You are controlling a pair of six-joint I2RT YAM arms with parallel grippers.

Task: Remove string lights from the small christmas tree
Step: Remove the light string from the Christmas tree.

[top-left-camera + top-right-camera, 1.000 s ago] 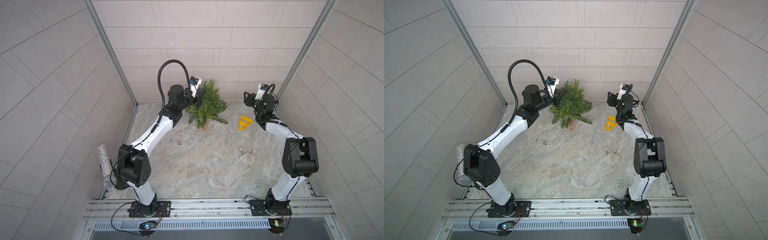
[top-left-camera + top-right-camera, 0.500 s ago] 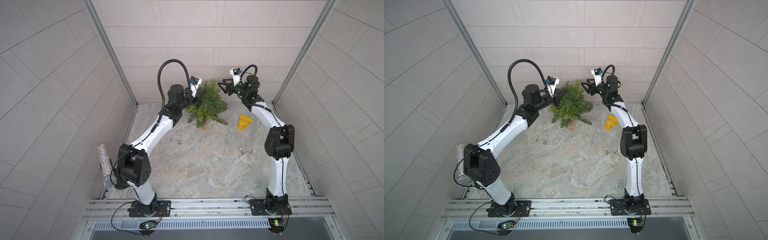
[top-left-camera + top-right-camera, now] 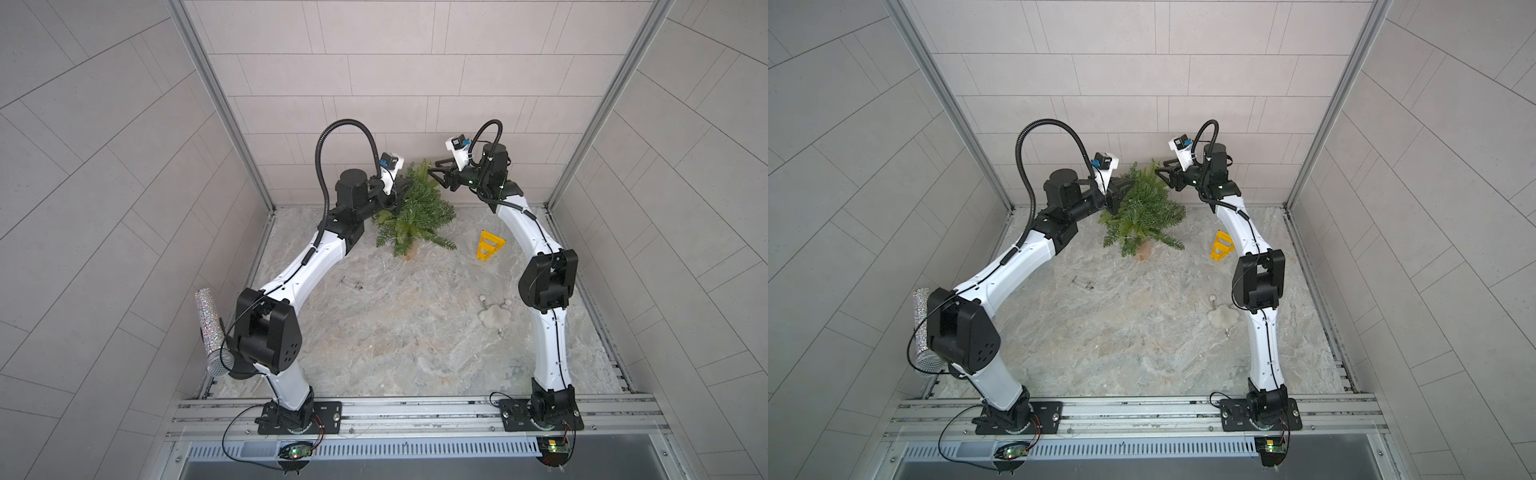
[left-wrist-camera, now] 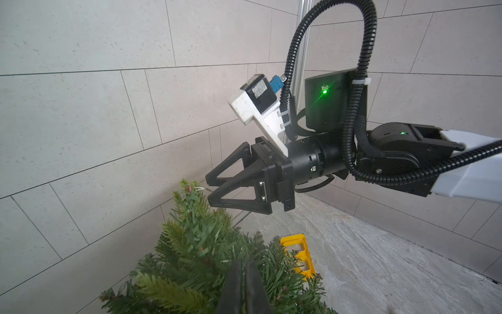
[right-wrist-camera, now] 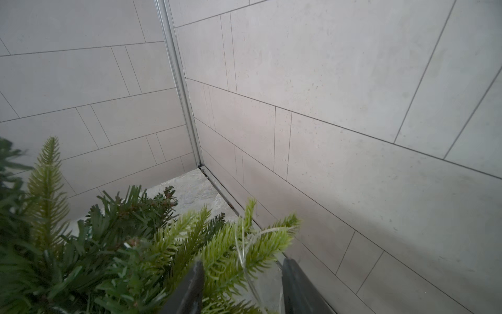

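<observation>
The right pincer [image 4: 209, 187] stands partly open at the tip of the small green needle-branched christmas tree [image 3: 415, 210]. A strand of thin silvery-clear string lights [image 5: 239, 254] runs between its jaws. The left pincer [image 4: 241, 285] is closed among the branches. The tree stands on the marbled grey table [image 3: 374, 332], near the back wall.
</observation>
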